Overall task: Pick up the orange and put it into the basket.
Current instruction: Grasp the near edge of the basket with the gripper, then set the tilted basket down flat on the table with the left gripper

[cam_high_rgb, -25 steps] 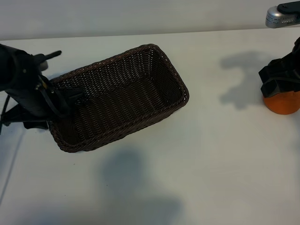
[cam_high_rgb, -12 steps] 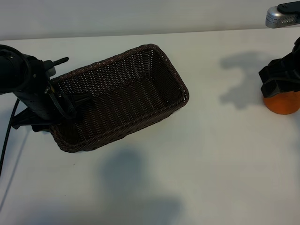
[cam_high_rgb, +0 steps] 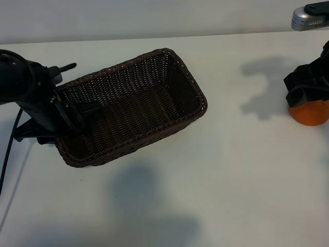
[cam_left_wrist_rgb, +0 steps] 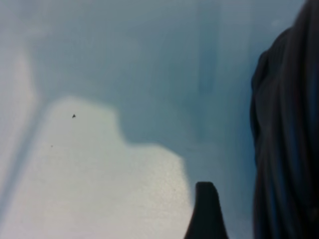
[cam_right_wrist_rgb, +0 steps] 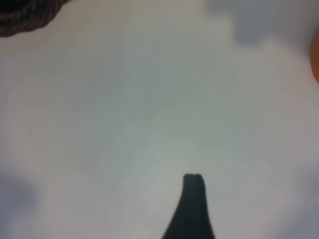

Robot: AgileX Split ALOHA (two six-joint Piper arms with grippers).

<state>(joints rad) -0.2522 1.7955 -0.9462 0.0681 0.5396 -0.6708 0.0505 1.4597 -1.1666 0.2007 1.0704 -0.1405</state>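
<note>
The dark-brown woven basket (cam_high_rgb: 154, 64) lies slantwise at the table's centre-left. My left gripper (cam_high_rgb: 78, 105) is at the basket's left end, open, with one finger reaching over the rim into it. The left wrist view shows one black fingertip (cam_left_wrist_rgb: 206, 204) over the table beside a blurred dark mass. The orange (cam_high_rgb: 310, 114) rests on the table at the far right edge, its top hidden by my right gripper (cam_high_rgb: 307, 88), which hovers well above it and to its side, open. In the right wrist view one fingertip (cam_right_wrist_rgb: 193, 196) shows over bare table, a sliver of the orange (cam_right_wrist_rgb: 316, 59) at the edge.
A white table (cam_high_rgb: 226, 170) stretches between the basket and the orange, crossed by arm shadows. A silver and black camera (cam_high_rgb: 310, 16), mounted on my right arm, shows at the back right. A corner of the basket (cam_right_wrist_rgb: 25, 15) shows in the right wrist view.
My left arm has shifted slightly down and toward the basket's left end and is still moving. The basket, the orange and the right arm have not moved.
</note>
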